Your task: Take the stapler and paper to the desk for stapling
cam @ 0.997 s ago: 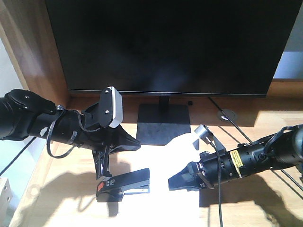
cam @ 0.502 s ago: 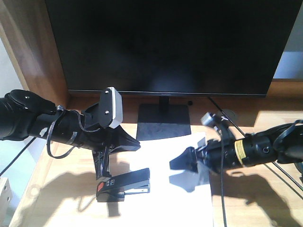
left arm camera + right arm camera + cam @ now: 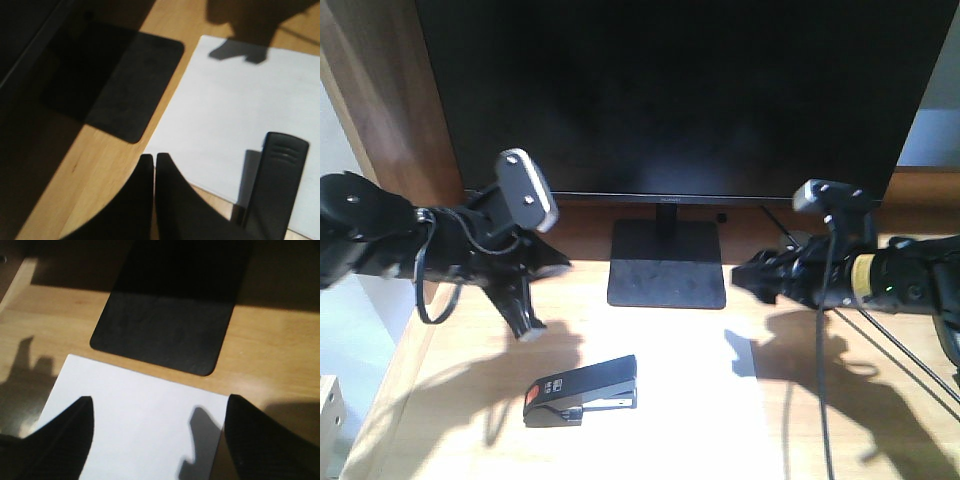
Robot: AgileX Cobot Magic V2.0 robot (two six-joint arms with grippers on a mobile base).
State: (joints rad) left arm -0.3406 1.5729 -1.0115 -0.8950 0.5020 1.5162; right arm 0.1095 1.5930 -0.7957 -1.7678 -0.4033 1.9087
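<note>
One stapler (image 3: 582, 390) on overexposed paper (image 3: 690, 400), edges lost in glare

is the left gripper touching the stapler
Apart. The front view shows the left gripper raised above the desk, with bare wood between it and the stapler.

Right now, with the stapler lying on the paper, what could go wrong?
1. The stapler lies at the left edge of the paper, not over a corner, so a staple could land badly.
2. Both arms are raised, so nothing pins the sheet; it could slide on the desk.
3. The left fingers are closed and must open before gripping, or they may knock the stapler.
</note>
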